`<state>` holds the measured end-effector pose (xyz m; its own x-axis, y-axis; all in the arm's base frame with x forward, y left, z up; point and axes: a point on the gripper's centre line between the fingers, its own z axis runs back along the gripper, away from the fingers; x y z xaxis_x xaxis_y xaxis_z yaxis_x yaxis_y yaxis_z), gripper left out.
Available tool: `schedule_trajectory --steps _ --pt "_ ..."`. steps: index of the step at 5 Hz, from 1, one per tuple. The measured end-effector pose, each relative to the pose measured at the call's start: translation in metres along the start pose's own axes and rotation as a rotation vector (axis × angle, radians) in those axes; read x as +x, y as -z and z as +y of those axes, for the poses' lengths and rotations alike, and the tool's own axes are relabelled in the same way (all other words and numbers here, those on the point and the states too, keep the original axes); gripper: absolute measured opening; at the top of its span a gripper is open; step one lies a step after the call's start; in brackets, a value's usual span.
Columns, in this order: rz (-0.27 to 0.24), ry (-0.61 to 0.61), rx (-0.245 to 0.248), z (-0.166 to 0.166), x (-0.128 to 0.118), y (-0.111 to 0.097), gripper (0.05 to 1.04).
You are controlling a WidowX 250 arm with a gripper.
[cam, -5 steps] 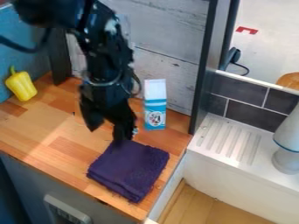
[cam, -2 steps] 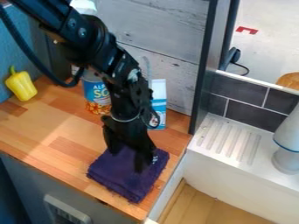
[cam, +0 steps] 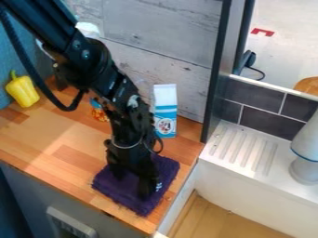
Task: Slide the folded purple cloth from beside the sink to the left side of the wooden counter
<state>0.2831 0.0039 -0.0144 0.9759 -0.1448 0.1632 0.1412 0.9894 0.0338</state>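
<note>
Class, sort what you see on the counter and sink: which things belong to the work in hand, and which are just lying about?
In the work:
- gripper, down at the cloth
- folded purple cloth, on the wooden counter

Lying about:
- yellow pepper
- blue-and-white carton
- can, partly hidden by the arm
- pale object at the right edge

A dark purple, square, folded cloth of rough, thick-looking fabric (cam: 166, 170) lies flat on the light wooden desk (cam: 68, 151), close to its front right edge, set at a slant, its layers stacked and its borders uneven and fuzzy.
</note>
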Motion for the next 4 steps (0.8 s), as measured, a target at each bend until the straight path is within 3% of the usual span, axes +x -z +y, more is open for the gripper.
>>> schedule_trajectory --steps 1,2,4 --pt "-0.012 -0.043 -0.021 0.012 -0.003 0.001 1.005" --pt "-0.009 -0.076 -0.009 0.023 -0.010 0.003 1.003" --pt "-0.008 -0.238 0.003 0.082 -0.029 0.003 1.003"
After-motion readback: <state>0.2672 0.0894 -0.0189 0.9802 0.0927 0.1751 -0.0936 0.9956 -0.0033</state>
